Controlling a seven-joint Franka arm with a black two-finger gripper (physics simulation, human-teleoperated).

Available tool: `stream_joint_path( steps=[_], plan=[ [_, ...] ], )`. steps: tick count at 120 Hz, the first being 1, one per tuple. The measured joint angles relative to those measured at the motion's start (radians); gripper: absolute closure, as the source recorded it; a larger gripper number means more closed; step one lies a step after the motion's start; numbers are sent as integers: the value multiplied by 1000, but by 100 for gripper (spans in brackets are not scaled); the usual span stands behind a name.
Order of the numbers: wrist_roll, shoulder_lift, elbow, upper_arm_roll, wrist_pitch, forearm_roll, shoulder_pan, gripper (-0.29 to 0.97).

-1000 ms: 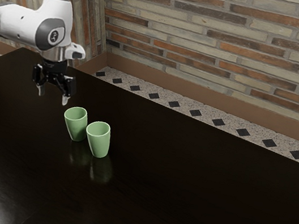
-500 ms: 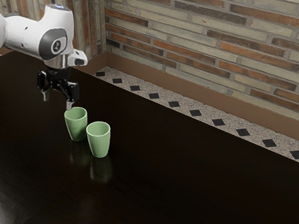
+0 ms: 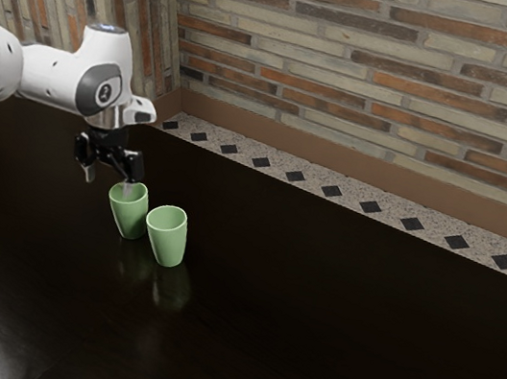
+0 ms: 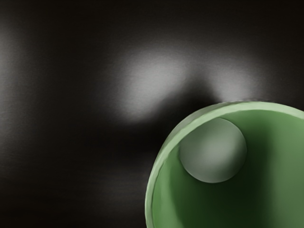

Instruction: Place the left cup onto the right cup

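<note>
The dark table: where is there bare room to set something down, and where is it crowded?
The table is bare from the right cup out to the exterior view's right, up to the tiled strip, and across the front. It is crowded where the left cup stands close beside the right one, with the open gripper above.

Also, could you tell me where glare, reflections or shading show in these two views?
Exterior view: the glossy dark table faintly mirrors the left cup and right cup, with a pale sheen toward the view's lower left. Wrist view: a white glare patch on the table beside the left cup, whose inside is shaded.
</note>
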Motion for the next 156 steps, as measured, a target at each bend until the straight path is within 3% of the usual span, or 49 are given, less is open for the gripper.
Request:
stream_joint_path(
  steps=[156],
  plan=[
    [36,84,62,-1,22,-22,23,0]
  ],
)
